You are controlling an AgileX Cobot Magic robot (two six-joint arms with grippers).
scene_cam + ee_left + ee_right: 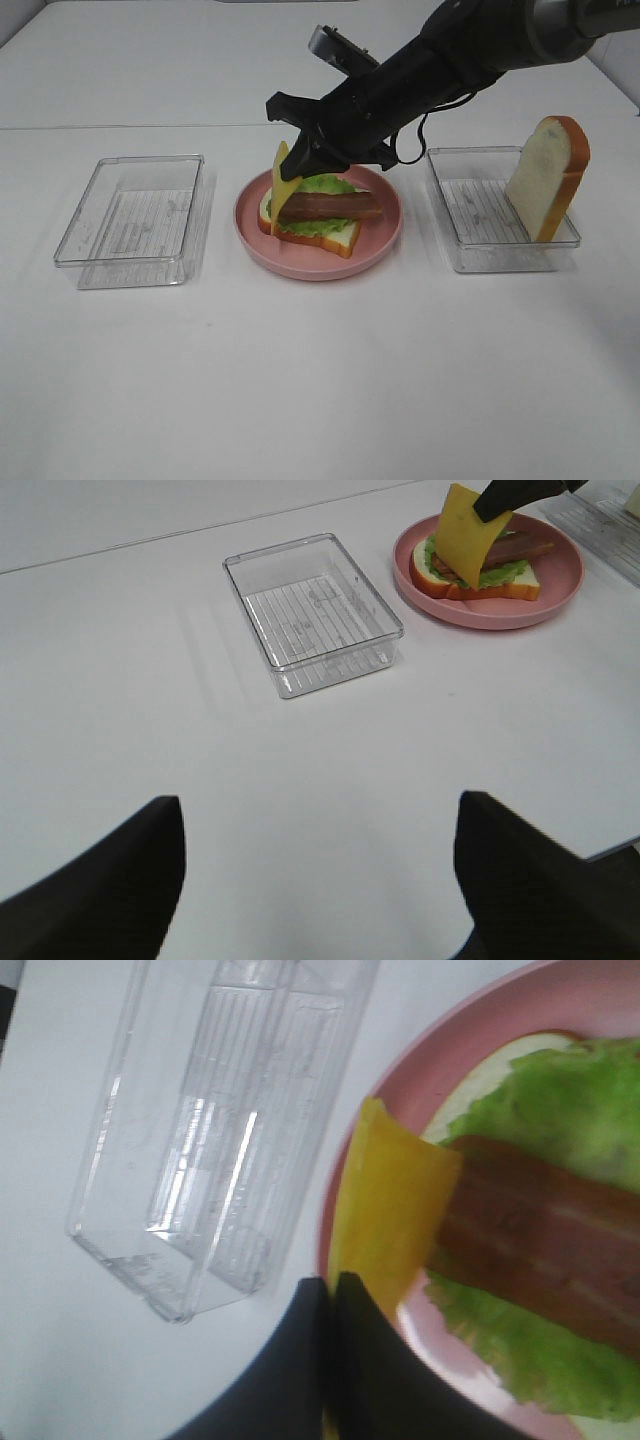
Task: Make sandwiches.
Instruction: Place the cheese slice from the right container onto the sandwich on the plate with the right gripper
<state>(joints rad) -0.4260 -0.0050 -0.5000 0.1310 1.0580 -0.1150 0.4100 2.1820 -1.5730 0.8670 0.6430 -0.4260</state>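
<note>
I count two clear trays, the left tray [130, 225] at the left of the frame and the right tray [480, 215] at the right. There is one pink plate [388, 235] in the middle. I see two bread slices, one lying flat [340, 241] on the plate and one standing up [545, 178] in the right tray. There is one green lettuce leaf [312, 227], one bacon strip [330, 207] and one yellow cheese square [281, 182].

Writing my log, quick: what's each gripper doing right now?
Left gripper: open, holding nothing.
Right gripper: shut on the cheese slice.
</note>
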